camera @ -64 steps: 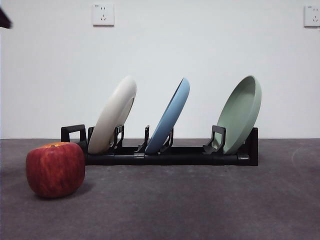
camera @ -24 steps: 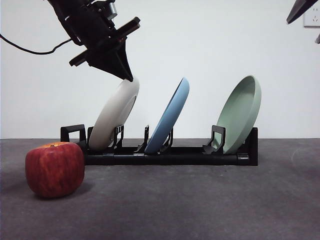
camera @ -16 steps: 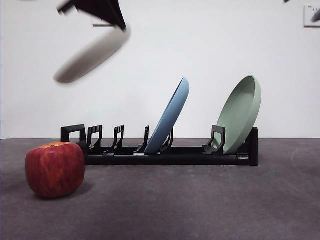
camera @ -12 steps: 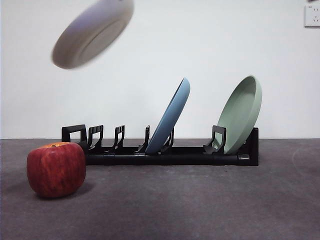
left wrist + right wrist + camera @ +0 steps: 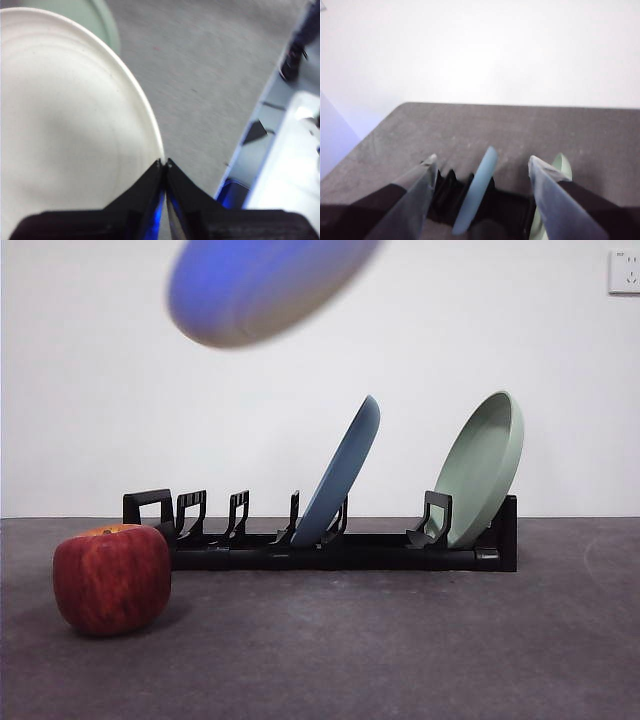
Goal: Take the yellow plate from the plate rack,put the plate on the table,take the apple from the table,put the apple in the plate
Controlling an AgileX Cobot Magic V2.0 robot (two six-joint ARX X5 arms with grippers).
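Table (image 5: 400, 660) carries the plate rack (image 5: 330, 550), light blue plate (image 5: 340, 475) and sage green plate (image 5: 482, 468) slotted in it. Front view shows the yellow plate (image 5: 265, 285) only as a bluish blur aloft, probably motion smear. Left wrist view shows it cream, left gripper (image 5: 165, 162) pinching its rim. Right gripper (image 5: 482, 165) hangs high above the rack, jaws spread, empty. Apple (image 5: 112, 578) sits on the table near the rack's end.

No text, label, brand, number or sign can be read in any of the three views. The white wall socket (image 5: 624, 271) at the top corner of the front view bears no legible marking, and the plates, black rack and red apple show no lettering.
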